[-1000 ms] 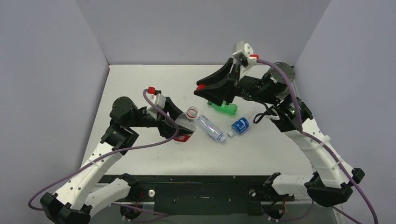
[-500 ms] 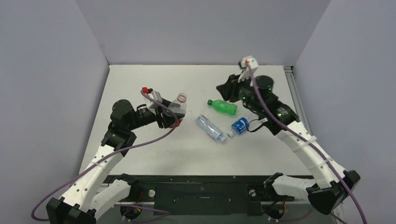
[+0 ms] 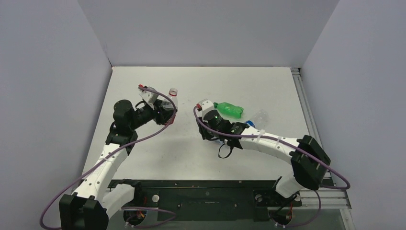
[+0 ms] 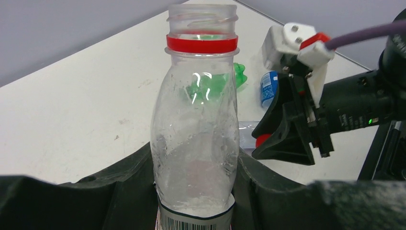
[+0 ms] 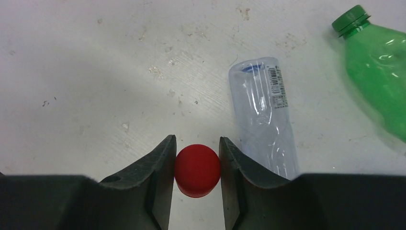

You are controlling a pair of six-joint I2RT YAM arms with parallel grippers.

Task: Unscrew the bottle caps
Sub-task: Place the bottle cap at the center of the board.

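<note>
My left gripper [image 4: 195, 160] is shut on the body of a clear bottle [image 4: 196, 120] with a red-white label. The bottle's neck [image 4: 202, 14] is open, with only a red ring below the thread. In the top view this bottle [image 3: 171, 101] leans over the table's left part. My right gripper [image 5: 197, 158] is shut on the red cap [image 5: 197, 170], low over the table. The left wrist view shows that gripper [image 4: 275, 143] with the cap [image 4: 262, 140] in its jaws. A clear ribbed bottle [image 5: 265, 115] lies just right of it.
A green bottle [image 3: 229, 110] with its green cap [image 5: 351, 20] on lies behind the right wrist. A blue-labelled bottle [image 3: 253, 122] lies to the right, partly under the right arm. Grey walls close in the white table [image 3: 268, 86] on three sides.
My right arm swung from high at the back down to the table beside the ribbed bottle, still holding the red cap. My left arm carried the open bottle back and to the left.
</note>
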